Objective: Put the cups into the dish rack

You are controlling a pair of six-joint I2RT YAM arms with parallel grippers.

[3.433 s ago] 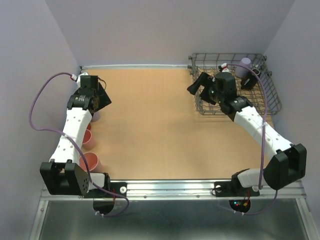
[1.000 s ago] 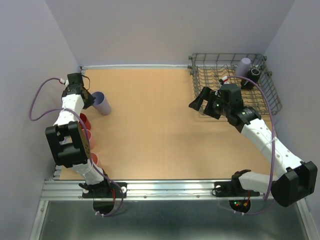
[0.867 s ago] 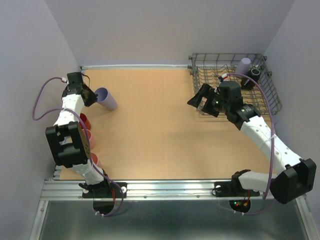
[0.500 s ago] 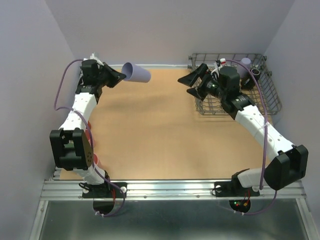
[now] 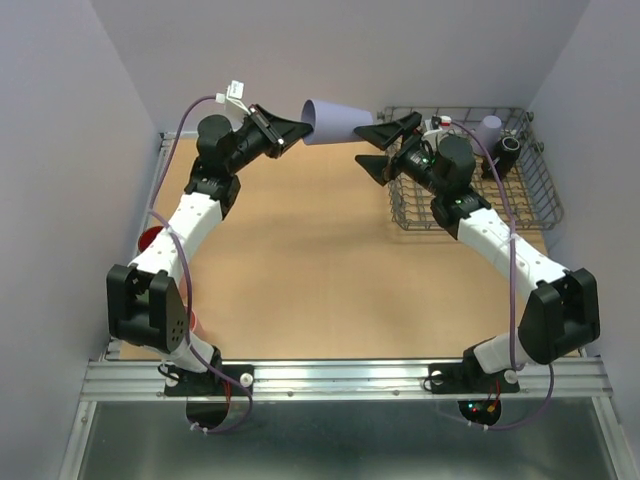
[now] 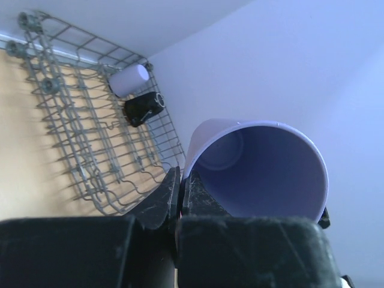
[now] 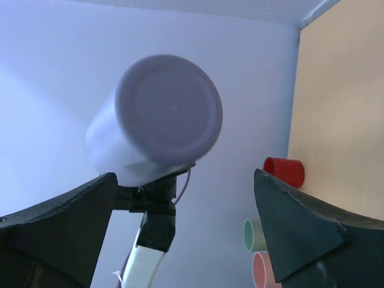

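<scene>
- As the left gripper [image 5: 292,130] hangs high over the far edge of the table [image 5: 300,270], it is clenched on the rim of a lavender cup [image 5: 338,118]. The cup lies sideways in the air, base pointing right, just short of the dish rack [image 5: 545,190].
- The right gripper [image 5: 360,150] faces it, jaws spread wide and empty. Its wrist view shows the cup's closed base just ahead, apparently not yet between the fingers.
- This looks like a mid-air handover, with the rack on the right arm's side.
- In the rack's far right corner sit a second lavender cup [image 5: 488,133] and a black cup [image 5: 505,155].
- A red cup [image 7: 284,172], a pale green cup [image 7: 254,234] and a pink cup [image 7: 263,269] wait along the left wall.
- Risk one: the left wrist view shows only a thin pinch at the cup's rim, so a nudge from the incoming fingers could lever the cup out before the right side has it.
- Risk two: the cup tapers towards its base, so a squeeze too near that end could squirt it free, and it would drop to the table and roll.
- Risk three: if the left lets go too early the cup falls, and if it lets go too late the two arms pull against each other.
- After that, the carry has to clear the rack's raised side and its tines.
</scene>
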